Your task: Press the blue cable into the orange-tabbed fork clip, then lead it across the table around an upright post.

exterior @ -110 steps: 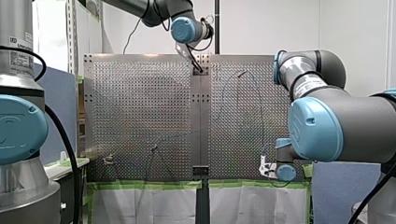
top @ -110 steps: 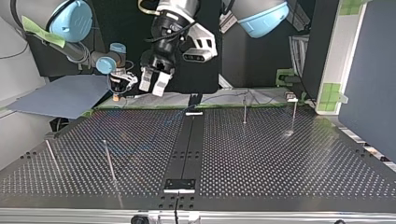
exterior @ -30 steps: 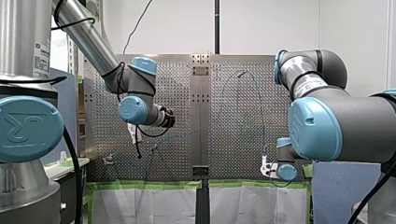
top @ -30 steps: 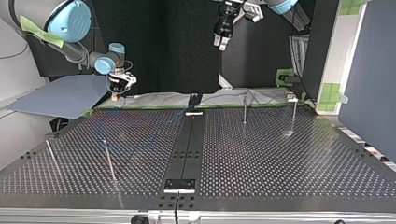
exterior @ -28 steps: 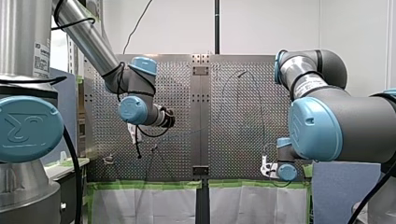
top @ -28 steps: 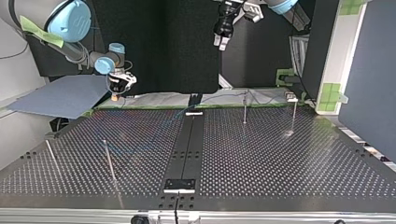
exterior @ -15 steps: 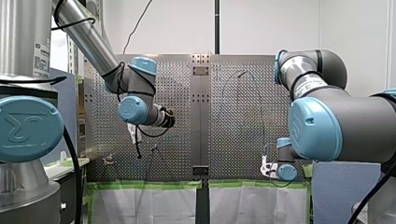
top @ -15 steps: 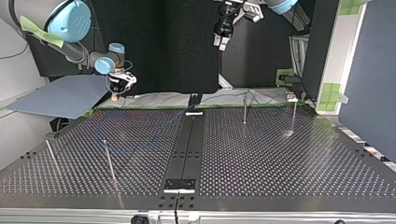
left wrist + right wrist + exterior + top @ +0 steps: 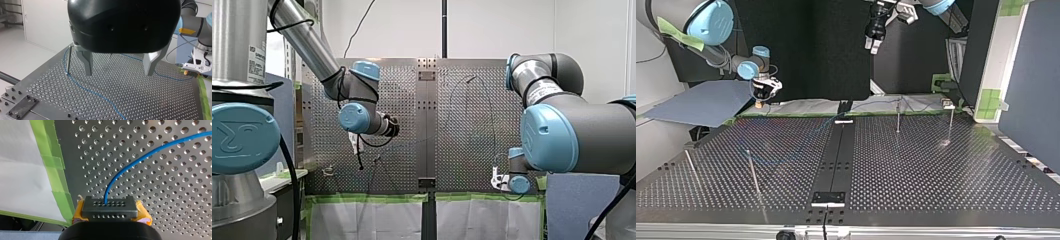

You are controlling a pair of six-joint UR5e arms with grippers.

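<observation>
On worktop (image 9: 936, 170), right claw (image 9: 761, 95) low at far edge, view-left of black centre strip (image 9: 836, 155); left claw (image 9: 872, 45) high above strip's far end; blue cable (image 9: 781, 161) loops view-left of strip

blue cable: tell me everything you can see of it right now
The blue cable is thin, smooth and flexible, apparently plastic-sheathed. One end is pinched in my right claw; from there it curves away, lying slack on the perforated table. In the left wrist view it runs in loose waves past the foot of an upright post; whether it touches the post is unclear. My left claw hangs open above it, not touching.
</observation>
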